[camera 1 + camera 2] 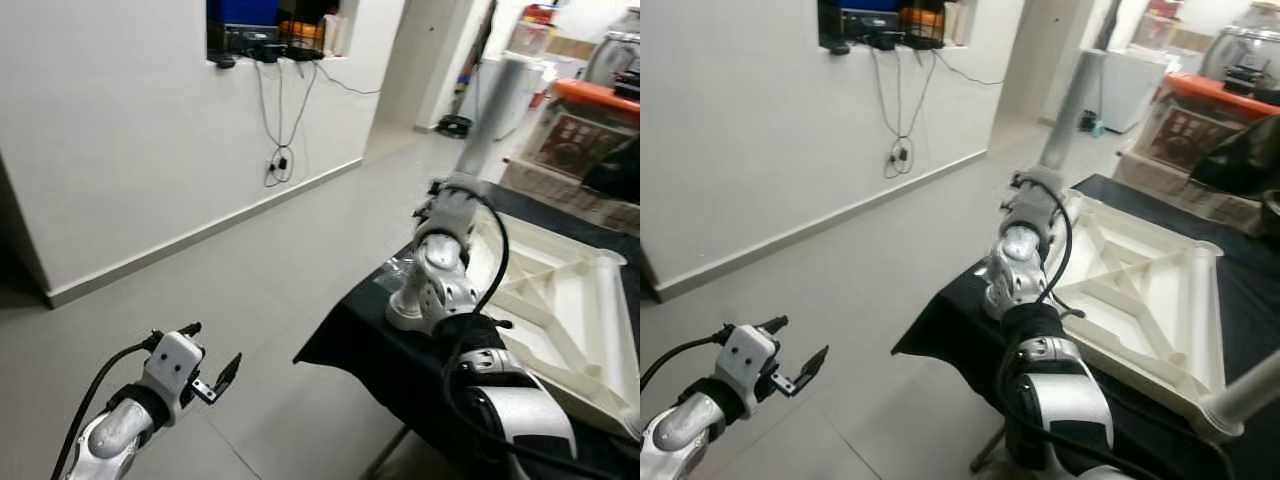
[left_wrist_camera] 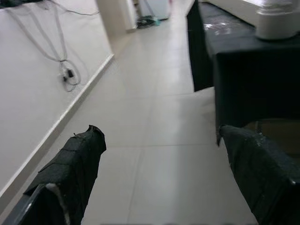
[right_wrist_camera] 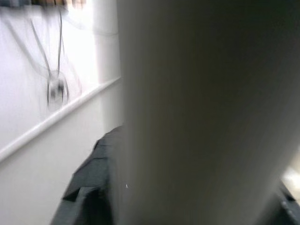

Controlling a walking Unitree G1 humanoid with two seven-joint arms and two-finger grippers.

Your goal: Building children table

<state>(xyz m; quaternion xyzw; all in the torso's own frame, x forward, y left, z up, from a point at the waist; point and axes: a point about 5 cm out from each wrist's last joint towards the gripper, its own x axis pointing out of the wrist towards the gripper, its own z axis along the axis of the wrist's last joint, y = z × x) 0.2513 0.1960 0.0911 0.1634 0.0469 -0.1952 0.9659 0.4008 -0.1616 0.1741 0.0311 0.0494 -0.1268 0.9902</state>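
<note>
Right gripper (image 1: 1038, 185) up at the near-left corner of the upturned white tabletop (image 1: 1145, 290), wrapped around a white table leg (image 1: 1072, 95); fingers themselves hidden behind the wrist, but right wrist view has the leg (image 3: 201, 112) pressed right against the camera, so it reads as clamped on the leg. Leg stands upright, slightly tilted, long axis near vertical, top end pointing up and away toward the room behind, bottom end at the corner socket. Judgement: held that way to seat or twist the leg into the socket. Tabletop lies underside up, ribs showing, flat on the black-draped surface (image 1: 960, 335), so sockets face up for legs. Another leg (image 1: 1250, 395) sticks out at the near-right corner, angled up to the right. Left gripper (image 1: 215, 380) low over the floor (image 1: 290, 280), well apart from the surface, fingers (image 2: 75, 164) spread wide, holding nothing, idle.
</note>
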